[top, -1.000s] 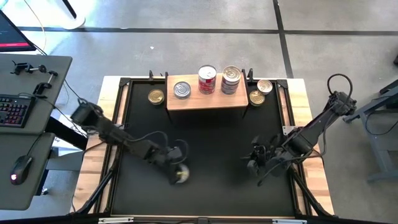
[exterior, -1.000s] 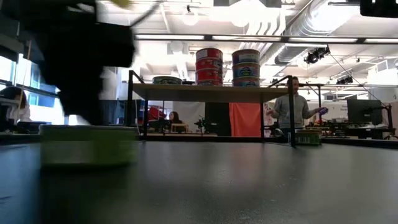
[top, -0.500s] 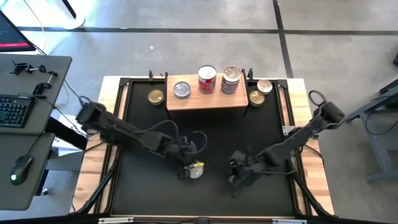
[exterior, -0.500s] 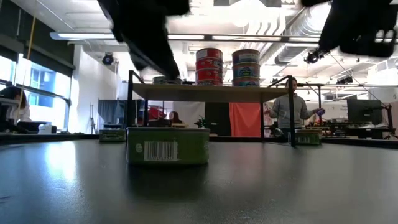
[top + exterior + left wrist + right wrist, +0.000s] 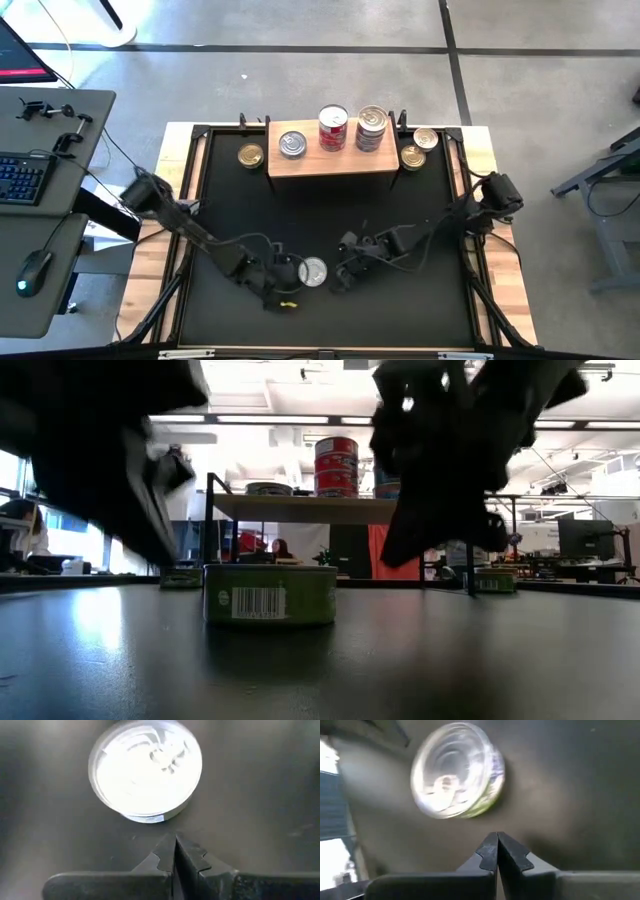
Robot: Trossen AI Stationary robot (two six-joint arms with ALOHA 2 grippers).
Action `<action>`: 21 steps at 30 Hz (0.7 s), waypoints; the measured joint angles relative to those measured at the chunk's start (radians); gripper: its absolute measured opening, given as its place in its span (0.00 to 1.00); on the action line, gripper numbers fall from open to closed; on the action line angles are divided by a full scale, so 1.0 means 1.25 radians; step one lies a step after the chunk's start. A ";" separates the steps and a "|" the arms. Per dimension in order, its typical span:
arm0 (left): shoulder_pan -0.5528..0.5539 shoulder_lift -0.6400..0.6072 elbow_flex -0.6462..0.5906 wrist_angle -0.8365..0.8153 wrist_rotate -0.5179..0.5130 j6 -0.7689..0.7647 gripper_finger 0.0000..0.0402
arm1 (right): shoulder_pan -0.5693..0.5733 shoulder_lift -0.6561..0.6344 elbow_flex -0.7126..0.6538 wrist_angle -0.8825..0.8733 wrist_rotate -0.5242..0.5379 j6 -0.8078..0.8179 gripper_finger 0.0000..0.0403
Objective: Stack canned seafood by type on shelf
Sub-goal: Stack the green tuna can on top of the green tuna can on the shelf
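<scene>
1. Large black mat (image 5: 330, 215) over a pale wooden table (image 5: 480, 140), with grey floor all around.
2. At the far edge of the mat, the shelf (image 5: 330, 160): a light-brown board on thin black legs.
3. On the shelf: one single silver-lidded can (image 5: 292, 145) toward the left, then a red stack (image 5: 333, 128), then a bluish stack (image 5: 371, 128).
4. On the mat beside the shelf: one gold-lidded can (image 5: 251, 156) at its left end, and a gold-lidded can (image 5: 413, 157) with a silver-lidded one (image 5: 426, 138) at its right end.
5. To the left of the table, a desk with a keyboard (image 5: 20, 178) and a mouse (image 5: 33, 270).
6. In the low view, behind the table: an open room with ceiling lights, and a person (image 5: 470, 540) standing far off, partly hidden by an arm.
7. Near the front middle of the mat, one green-labelled can (image 5: 313, 272), standing flat with its silver lid up and its barcode facing the low camera (image 5: 270, 594).
8. Left gripper (image 5: 281, 285) just beside this can on its left-front side, fingers (image 5: 167, 857) pressed together, holding nothing, tips close to the rim but not touching.
9. Right gripper (image 5: 343, 275) just beside the same can on its right, fingers (image 5: 492, 850) also fully together and empty, tips near the can and apart from it.
</scene>
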 joint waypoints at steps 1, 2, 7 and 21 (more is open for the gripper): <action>0.004 0.026 0.005 0.012 0.000 0.020 0.00 | -0.011 0.009 0.000 0.001 -0.010 -0.008 0.00; 0.011 0.048 0.012 0.021 0.001 0.032 0.00 | -0.022 0.016 0.000 0.006 -0.021 -0.012 0.00; 0.040 0.099 0.054 0.039 -0.001 0.028 0.00 | -0.051 0.048 0.000 0.063 -0.040 -0.014 0.00; 0.056 0.108 0.057 0.092 0.026 0.080 0.00 | -0.045 0.067 0.003 0.057 -0.044 0.015 0.00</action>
